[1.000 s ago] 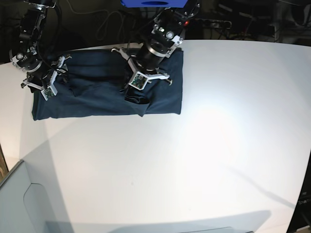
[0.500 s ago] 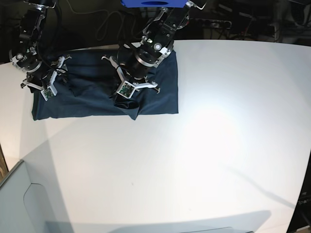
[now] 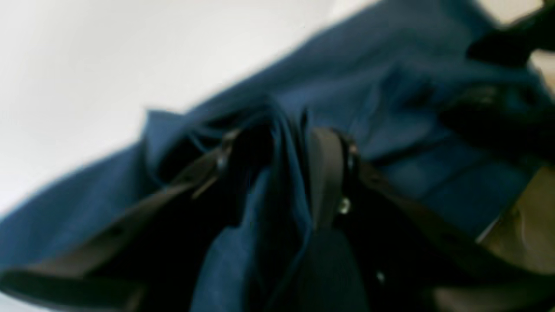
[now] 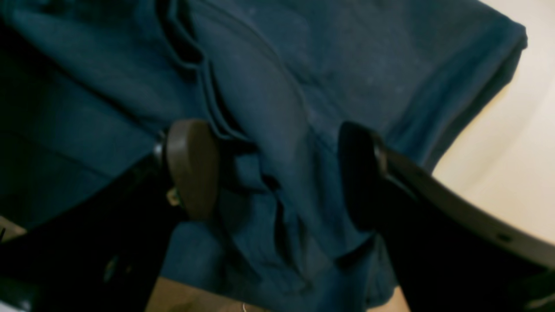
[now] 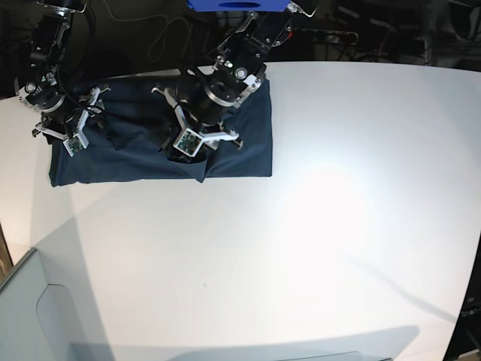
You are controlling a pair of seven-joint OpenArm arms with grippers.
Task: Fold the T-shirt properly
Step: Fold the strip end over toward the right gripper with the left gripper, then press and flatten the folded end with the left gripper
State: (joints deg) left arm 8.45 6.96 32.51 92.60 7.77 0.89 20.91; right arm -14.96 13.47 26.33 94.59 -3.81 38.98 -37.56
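Note:
The dark navy T-shirt lies as a long folded band at the back left of the white table. Over its middle, my left gripper points down at the front edge. In the left wrist view the left gripper has its jaws parted, and a raised fold of the T-shirt still hangs between them; the picture is blurred. My right gripper rests at the shirt's left end. Seen from the right wrist, the right gripper is open and straddles a ridge of the T-shirt.
A grey box corner sits at the front left. A blue object and cables lie beyond the table's back edge. White tabletop stretches to the right and front of the shirt.
My left arm has moved left along the shirt and drawn its right edge leftward with it. Its jaws have spread apart. The right arm has stayed still.

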